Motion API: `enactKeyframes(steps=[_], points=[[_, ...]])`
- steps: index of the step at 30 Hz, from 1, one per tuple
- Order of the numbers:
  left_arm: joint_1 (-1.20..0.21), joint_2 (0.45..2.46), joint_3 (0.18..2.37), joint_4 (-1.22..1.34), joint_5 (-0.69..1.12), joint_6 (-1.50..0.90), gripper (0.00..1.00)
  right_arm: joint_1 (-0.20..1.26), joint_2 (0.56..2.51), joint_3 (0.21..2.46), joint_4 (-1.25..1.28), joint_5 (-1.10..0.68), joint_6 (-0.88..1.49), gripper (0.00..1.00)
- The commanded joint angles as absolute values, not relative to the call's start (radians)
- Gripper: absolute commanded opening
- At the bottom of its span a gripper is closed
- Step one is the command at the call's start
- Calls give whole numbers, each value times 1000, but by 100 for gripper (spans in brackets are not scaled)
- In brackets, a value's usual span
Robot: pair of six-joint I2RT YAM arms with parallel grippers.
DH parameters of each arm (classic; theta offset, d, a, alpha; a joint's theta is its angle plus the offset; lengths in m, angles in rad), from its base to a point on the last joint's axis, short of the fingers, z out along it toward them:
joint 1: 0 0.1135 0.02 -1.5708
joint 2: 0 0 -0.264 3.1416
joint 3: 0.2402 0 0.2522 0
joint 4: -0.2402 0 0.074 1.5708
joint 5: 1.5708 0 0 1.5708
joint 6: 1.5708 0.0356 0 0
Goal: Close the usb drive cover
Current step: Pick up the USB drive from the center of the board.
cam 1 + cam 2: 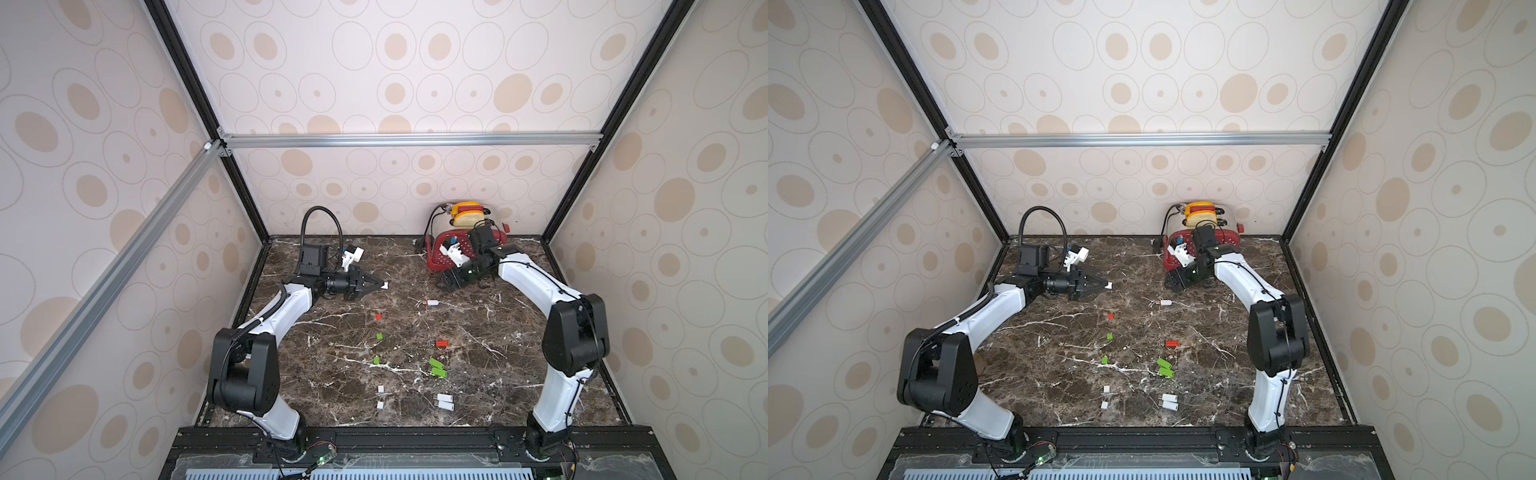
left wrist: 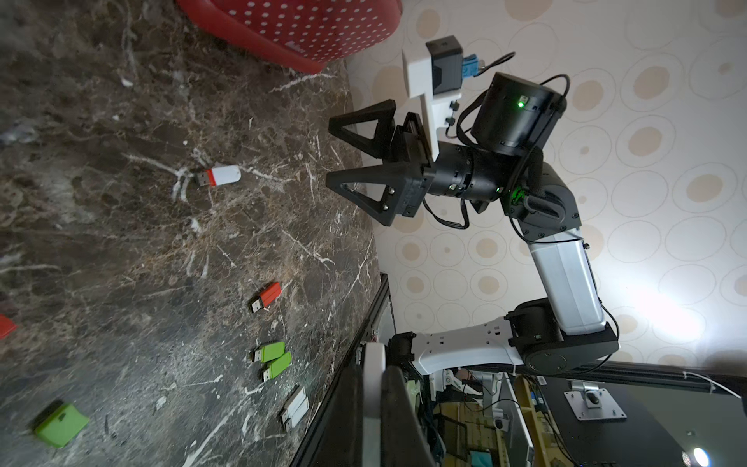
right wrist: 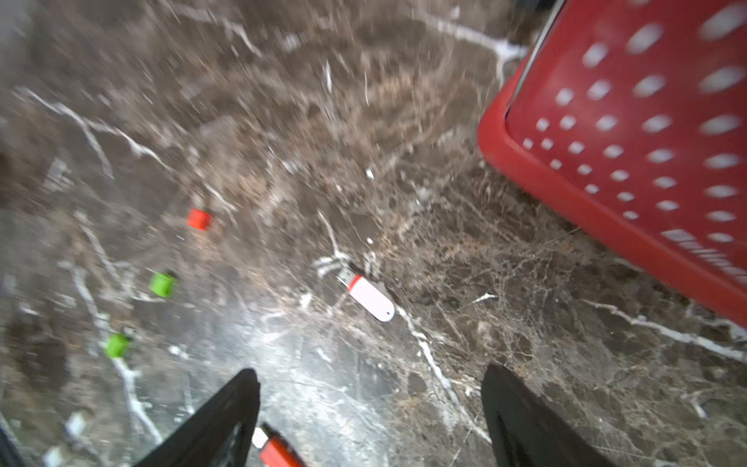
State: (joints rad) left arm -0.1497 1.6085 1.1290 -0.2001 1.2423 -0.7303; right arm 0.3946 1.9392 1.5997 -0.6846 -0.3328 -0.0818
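Inspection found the task not yet done: no cover was seated on the drive in hand. The white drive lay flat on the table, in its far half, between the two grippers and nearer the right one, touching neither. Its look was clear in the right wrist view: a white body with a rounded end, a red collar, and a bare metal plug turned toward the left arm's side. The left gripper was closed tight on a small white piece, pinched at the very fingertips and apart from the drive; this was judged to be the matching cap. The right gripper stood wide open and empty, near the front wall of the red basket, with the drive lying ahead of its jaws. What was left, by this reading, was to steady the drive, line the cap up with the plug, and press it home. Further items were noted on the nearer half of the table. A red drive, two green drives and a pair of white drives all lay with plugs exposed. Loose caps in red, green and white lay in a rough line on the left arm's side of them. If these count toward the task, most of it was outstanding.
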Motion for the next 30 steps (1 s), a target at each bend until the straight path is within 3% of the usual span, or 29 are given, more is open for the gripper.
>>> enactKeyframes(steps=[1,11,19,30], points=[[-138,1605,1130,-235,1292,-692,0,407,2007,1675,-798,-251,-198,85],[-101,1639,1135,-234,1251,-673,0,419,2226,1862,-885,-251,-223,84],[-72,1643,1125,-239,1237,-663,0,472,2306,1907,-909,-341,-265,71],[-72,1636,1125,-261,1232,-637,0,504,2268,1797,-866,-252,-314,67]])
